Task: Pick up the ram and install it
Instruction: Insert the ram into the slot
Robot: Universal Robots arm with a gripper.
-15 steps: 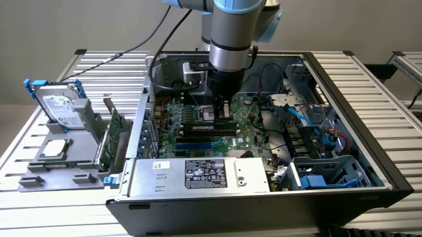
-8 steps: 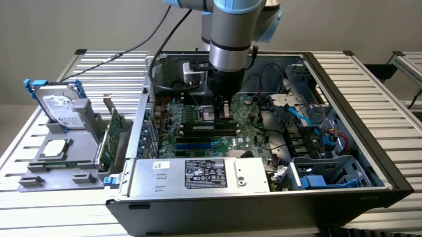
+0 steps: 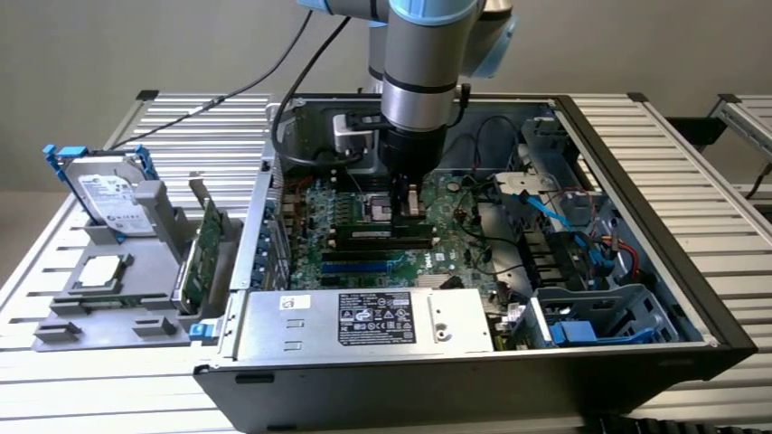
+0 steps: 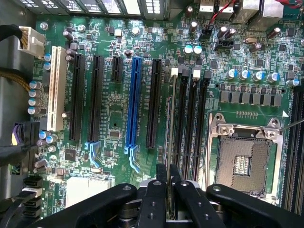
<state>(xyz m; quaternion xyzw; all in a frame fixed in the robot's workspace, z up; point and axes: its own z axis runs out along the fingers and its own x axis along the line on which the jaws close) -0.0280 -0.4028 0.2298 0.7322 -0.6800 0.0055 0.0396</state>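
Black computer case (image 3: pixel 483 384) lies open, its green motherboard (image 4: pixel 114 118) exposed. Over the board, the gripper (image 4: pixel 168 169) has its fingers pinched tight on the ram (image 4: pixel 168 137). The stick stands edge-on, lengthwise along the black memory slots (image 4: pixel 194 118); whether it is seated cannot be told.

Arm (image 3: pixel 418 81): upright, wrist pointing straight down.
Gripper (image 4: pixel 168 176): fingers (image 4: pixel 160 175) pinched close together, clamping the thin ram (image 4: pixel 168 137) edge-on between them.
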